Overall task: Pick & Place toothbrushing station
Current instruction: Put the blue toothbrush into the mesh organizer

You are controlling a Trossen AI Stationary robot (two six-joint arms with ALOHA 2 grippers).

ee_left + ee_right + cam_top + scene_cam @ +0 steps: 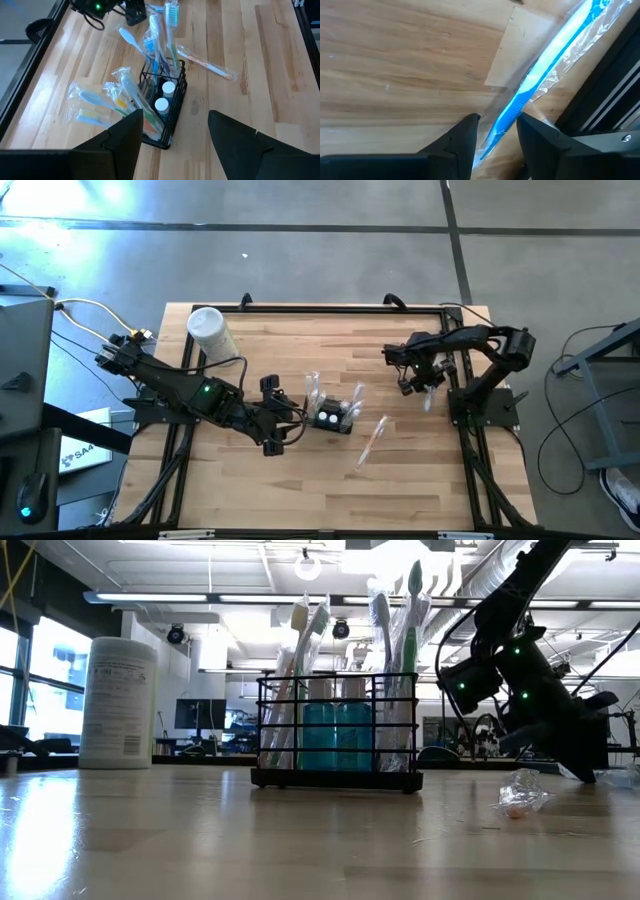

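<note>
The toothbrushing station [333, 418], a small black wire holder, stood upright near the middle of the wooden table [300, 500], loaded with wrapped toothbrushes [310, 660] and two teal bottles with white caps [165, 96]. The left gripper [285, 425] sat just beside the station on its left side, its two fingers [125, 135] spread apart and grasping nothing; the left wrist view showed the station ahead of the gap between them, not touched by either finger. A further wrapped toothbrush [372, 442] lay loose on the table to the right of the station, and a cluster of wrapped brushes [95, 107] leaned out of or lay against the holder, though which of the two could not be determined. The right gripper [428, 385] was held near the table's right edge, well apart from the station, its fingers [460, 140] part open around a blue toothbrush in clear wrap [540, 80]; the brush handle passed between them, its head cut off at the frame edge. In the low view the right arm covered part of the background, and the loose wrapped toothbrush, seen end-on, lay on the table. A white cylindrical container [210, 330] stood at the far left corner.
</note>
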